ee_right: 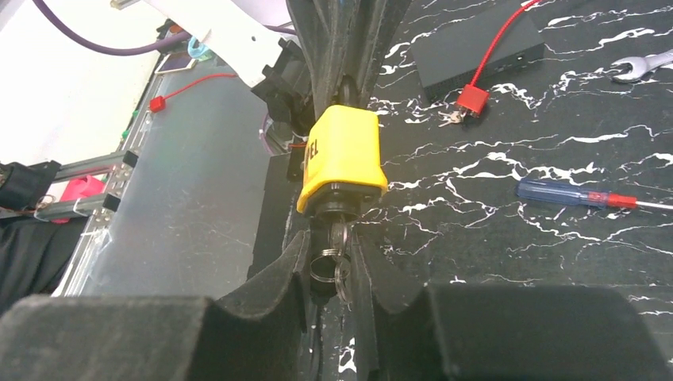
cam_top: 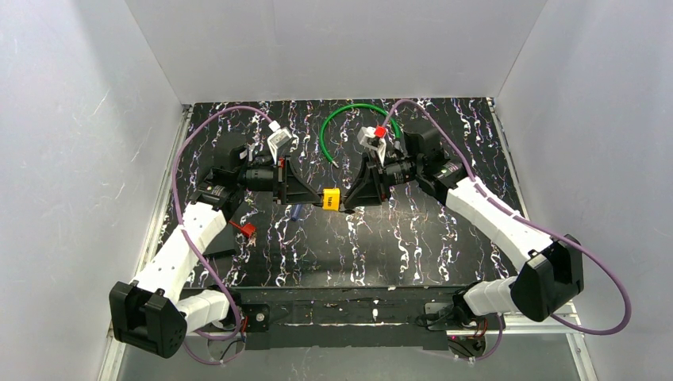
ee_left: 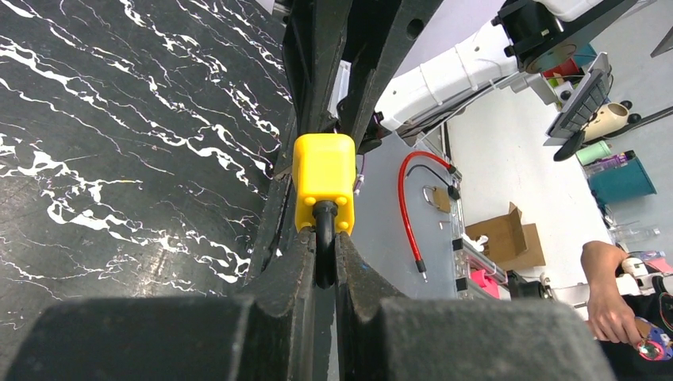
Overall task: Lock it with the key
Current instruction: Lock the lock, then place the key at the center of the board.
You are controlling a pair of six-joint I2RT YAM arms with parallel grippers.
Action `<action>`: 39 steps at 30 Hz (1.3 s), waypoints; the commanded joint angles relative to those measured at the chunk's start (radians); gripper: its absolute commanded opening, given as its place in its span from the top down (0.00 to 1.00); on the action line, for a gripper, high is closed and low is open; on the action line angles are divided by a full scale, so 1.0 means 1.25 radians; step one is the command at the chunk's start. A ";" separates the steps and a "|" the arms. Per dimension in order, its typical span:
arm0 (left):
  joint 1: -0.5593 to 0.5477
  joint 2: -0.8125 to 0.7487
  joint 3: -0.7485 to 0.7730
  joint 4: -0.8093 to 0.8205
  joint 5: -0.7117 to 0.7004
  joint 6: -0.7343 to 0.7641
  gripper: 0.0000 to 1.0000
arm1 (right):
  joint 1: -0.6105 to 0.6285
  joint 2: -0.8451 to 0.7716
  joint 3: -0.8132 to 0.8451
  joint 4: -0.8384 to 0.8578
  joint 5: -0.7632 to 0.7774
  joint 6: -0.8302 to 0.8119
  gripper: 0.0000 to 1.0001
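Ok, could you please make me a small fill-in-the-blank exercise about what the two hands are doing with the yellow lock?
1. The left hand is shut on the dark ____ of the lock.
2. Between the fingers of the right hand sits the small silvery ____.
3. The screwdriver lying on the table has a ____ handle.
Missing words: shackle; key; blue.
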 commanded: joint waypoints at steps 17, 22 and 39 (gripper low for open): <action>0.015 0.002 0.033 -0.160 -0.053 0.153 1.00 | -0.382 0.097 0.086 -0.846 0.178 -0.808 0.99; 0.016 0.015 0.018 -0.142 -0.054 0.150 1.00 | -0.504 0.151 0.042 -0.872 0.268 -0.901 0.99; 0.015 0.016 0.001 -0.151 -0.060 0.162 1.00 | -0.617 0.339 -0.016 -0.683 0.462 -0.874 0.82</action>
